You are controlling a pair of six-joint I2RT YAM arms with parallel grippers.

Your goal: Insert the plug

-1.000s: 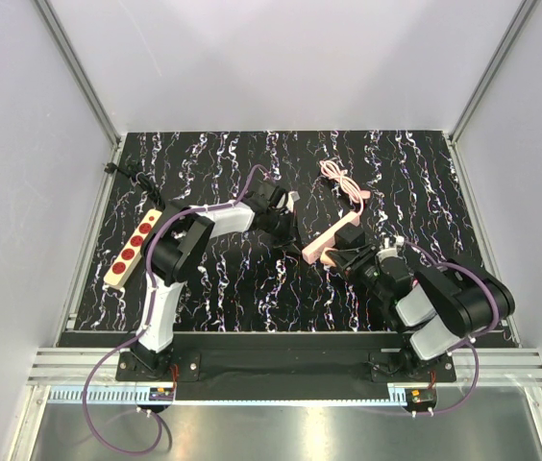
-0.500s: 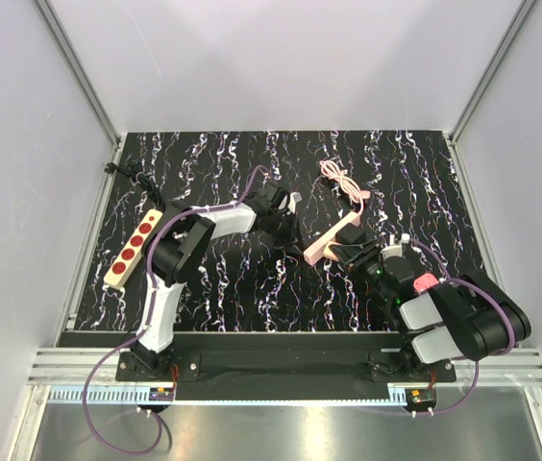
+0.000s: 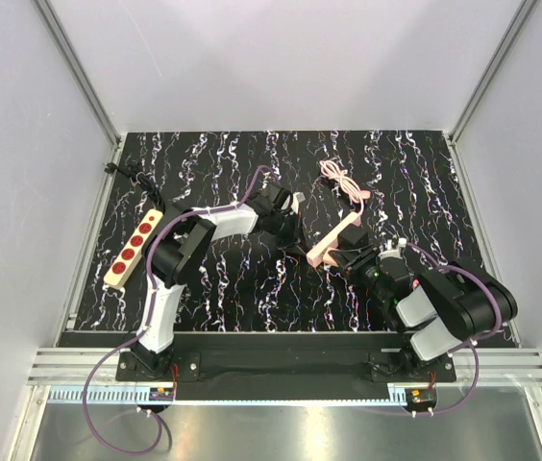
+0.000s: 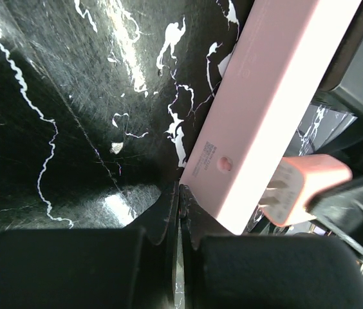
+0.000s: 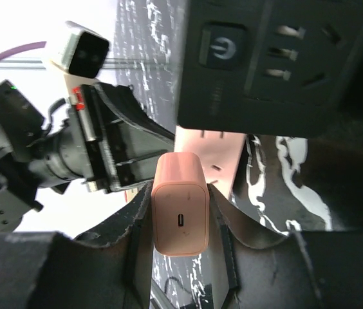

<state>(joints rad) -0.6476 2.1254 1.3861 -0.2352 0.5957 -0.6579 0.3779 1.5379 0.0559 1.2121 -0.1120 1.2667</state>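
Note:
The plug [image 5: 180, 212], a small pale-pink block with an orange tint, sits between the fingers of my right gripper [image 5: 180, 222], which is shut on it. In the left wrist view the plug [image 4: 310, 187] points its metal prongs at the side of the long pink power strip [image 4: 259, 116], just short of it. My left gripper [image 4: 180, 201] is shut with nothing between its fingers, its tips against the strip's near corner. From above, the left gripper [image 3: 300, 245] and right gripper [image 3: 340, 257] meet at the near end of the pink power strip [image 3: 327, 246].
A black socket block [image 5: 271, 64] with a power button lies just beyond the pink strip. The strip's coiled pink cord [image 3: 343, 181] lies behind it. A beige strip with red sockets [image 3: 135, 248] sits at the mat's left edge.
My left gripper has crept right toward the pink strip's end. The right arm's elbow swung outward and came back, with the plug still in its grip.

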